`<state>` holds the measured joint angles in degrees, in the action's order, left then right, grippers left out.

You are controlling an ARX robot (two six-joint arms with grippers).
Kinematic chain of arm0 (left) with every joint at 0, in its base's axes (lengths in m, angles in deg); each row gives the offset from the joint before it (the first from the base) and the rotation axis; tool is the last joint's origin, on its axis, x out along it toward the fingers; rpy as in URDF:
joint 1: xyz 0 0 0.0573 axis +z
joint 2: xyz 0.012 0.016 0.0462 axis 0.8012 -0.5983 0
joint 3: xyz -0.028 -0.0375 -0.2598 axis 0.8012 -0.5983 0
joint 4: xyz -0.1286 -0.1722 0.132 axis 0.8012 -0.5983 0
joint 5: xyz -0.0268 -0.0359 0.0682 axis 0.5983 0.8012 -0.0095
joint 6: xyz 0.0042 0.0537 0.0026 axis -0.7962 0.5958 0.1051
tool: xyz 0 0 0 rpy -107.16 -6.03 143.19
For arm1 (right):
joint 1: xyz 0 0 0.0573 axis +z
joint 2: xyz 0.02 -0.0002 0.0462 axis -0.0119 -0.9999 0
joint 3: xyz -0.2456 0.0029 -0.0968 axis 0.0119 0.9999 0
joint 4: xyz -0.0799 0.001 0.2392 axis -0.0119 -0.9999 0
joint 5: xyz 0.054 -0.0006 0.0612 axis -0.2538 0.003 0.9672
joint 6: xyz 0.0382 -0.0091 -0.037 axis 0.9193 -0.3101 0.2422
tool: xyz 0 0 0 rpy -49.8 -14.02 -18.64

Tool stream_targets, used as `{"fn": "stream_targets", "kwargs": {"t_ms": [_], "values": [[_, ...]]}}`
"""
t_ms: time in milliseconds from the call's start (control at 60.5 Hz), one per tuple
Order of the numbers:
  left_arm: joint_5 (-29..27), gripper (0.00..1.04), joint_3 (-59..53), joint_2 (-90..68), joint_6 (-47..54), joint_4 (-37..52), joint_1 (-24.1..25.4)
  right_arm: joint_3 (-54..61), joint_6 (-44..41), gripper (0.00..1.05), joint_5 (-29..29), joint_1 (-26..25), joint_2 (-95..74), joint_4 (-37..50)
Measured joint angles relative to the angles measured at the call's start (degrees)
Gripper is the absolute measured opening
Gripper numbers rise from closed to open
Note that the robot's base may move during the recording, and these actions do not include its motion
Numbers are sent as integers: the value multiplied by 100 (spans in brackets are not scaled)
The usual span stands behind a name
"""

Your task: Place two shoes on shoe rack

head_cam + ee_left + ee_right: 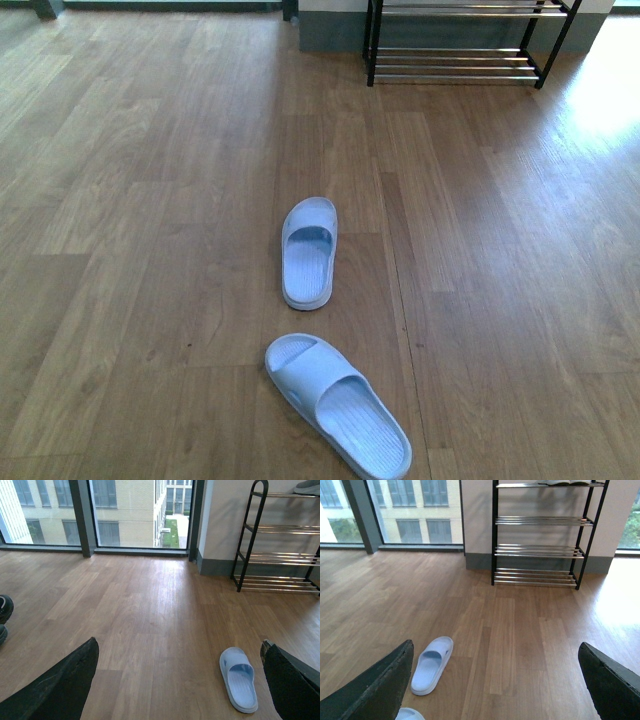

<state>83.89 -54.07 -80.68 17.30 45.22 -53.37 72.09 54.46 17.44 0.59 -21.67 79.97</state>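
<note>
1. Two pale blue slide sandals lay sole-down on the wooden floor (pixel 130 200) ahead of you, apart from each other and not touching.
2. One of them, the far slide (pixel 309 252), pointed its toe straight toward the rack. The other, the near slide (pixel 338 405), lay at an angle with its toe to the left and its heel toward the lower right of the front view.
3. One shoe rack (pixel 455 40) stood against the wall, beyond the slides, to their right and well apart from both. Your right wrist view showed four tiers of chrome bars in its black frame.
4. Neither slide was on the rack; both were on the floor.
5. At least one other shoe (pixel 307 486) sat on the top tier. The picture edge cut it off, so you could not count more.
6. Your left gripper (pixel 178 644) hung above the floor with its two dark fingers (pixel 55 685) spread wide and nothing between them.
7. Your right gripper (pixel 495 646) was likewise spread wide, two fingers (pixel 375 690) apart and holding nothing, with both slides on the floor near one finger.
8. Two dark shoe tips (pixel 5 607) showed at the edge of the left wrist view, mostly cut off.
</note>
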Motion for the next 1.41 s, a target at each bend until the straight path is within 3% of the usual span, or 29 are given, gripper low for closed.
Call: {"fn": "stream_targets", "kwargs": {"t_ms": [496, 595, 744, 843, 959, 1190, 1405], "values": [[7, 95, 0, 0, 0, -2, 0, 0, 0, 95, 0, 0, -7, 0], [7, 95, 0, 0, 0, 0, 0, -216, -872, 95, 612, -157, -916, -673], [7, 95, 0, 0, 0, 0, 0, -138, -1923, 95, 1132, -216, -4207, 1268], [7, 95, 0, 0, 0, 0, 0, -337, -2203, 95, 1086, 55, -7538, 3541], [7, 95, 0, 0, 0, 0, 0, -887, -2227, 95, 848, 341, -10030, 4951], [7, 95, 0, 0, 0, 0, 0, -2063, -2175, 95, 695, 708, -13042, 5410], [7, 95, 0, 0, 0, 0, 0, -3012, -2153, 95, 691, 800, -14430, 5355]]}}
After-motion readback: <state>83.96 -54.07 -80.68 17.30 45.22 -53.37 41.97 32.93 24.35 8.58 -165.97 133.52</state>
